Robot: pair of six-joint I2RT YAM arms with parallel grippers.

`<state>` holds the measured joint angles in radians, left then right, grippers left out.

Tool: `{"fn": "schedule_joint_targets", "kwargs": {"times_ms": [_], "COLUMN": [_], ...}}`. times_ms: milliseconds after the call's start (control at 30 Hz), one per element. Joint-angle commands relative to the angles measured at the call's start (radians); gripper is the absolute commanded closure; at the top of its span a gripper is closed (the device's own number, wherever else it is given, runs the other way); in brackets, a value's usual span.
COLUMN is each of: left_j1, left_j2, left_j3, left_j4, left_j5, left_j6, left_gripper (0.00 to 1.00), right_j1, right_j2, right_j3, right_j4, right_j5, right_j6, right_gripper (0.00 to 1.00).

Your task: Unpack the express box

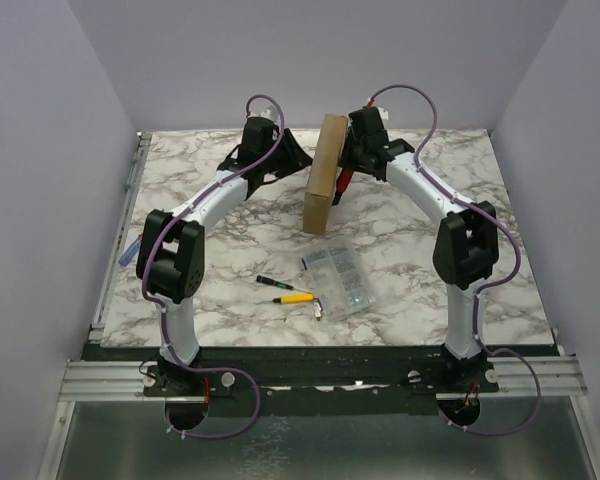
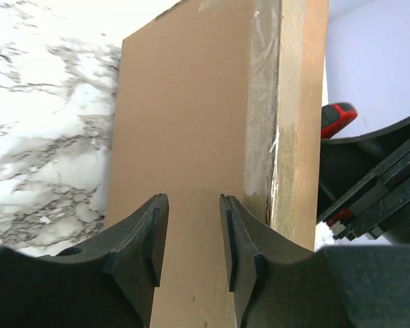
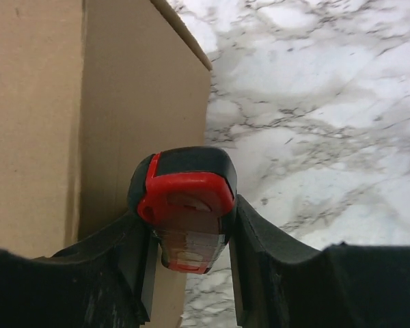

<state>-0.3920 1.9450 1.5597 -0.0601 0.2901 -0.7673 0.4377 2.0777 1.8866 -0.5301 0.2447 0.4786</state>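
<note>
Left gripper (image 2: 193, 205), jaws part open and empty, seemingly touches the express box (image 1: 325, 172), which stands on edge at 12 o'clock on the table (image 1: 410, 290). Right gripper (image 3: 186, 225) clamps a red-black tool (image 3: 184, 188); both reach forward, converging.

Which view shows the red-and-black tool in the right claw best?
Right wrist. The red-and-black tool fills mid-frame, clamped in the right claw, beside the express box. Top external shows only a red sliver by the box; left wrist catches a red tip past the box's edge.
</note>
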Motion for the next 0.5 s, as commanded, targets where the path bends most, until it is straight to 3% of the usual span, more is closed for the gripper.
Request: {"fn": "schedule_joint_targets", "kwargs": {"times_ms": [0,200,467], "left_j1": [-0.028,-0.073,-0.217], "left_j2": [-0.057,0.019,0.086], "left_j3": [0.042,0.083,0.152], "left_j4": [-0.014,-0.012,-0.01], "left_j5": [-0.007,0.041,0.027], "left_j6": [0.016,-0.008,0.003], "left_gripper": [0.56,0.56,0.54], "right_j1": [0.032,-0.012,-0.132], "right_j2": [-0.022,-0.084,-0.31], "right_j3": [-0.054,-0.161,-0.416], "right_j4": [0.16,0.102,0.019], "right_j5": [-0.105,0.08,0.374], "right_j6": [0.177,0.14,-0.017], "right_gripper": [1.0,1.0,1.0]}}
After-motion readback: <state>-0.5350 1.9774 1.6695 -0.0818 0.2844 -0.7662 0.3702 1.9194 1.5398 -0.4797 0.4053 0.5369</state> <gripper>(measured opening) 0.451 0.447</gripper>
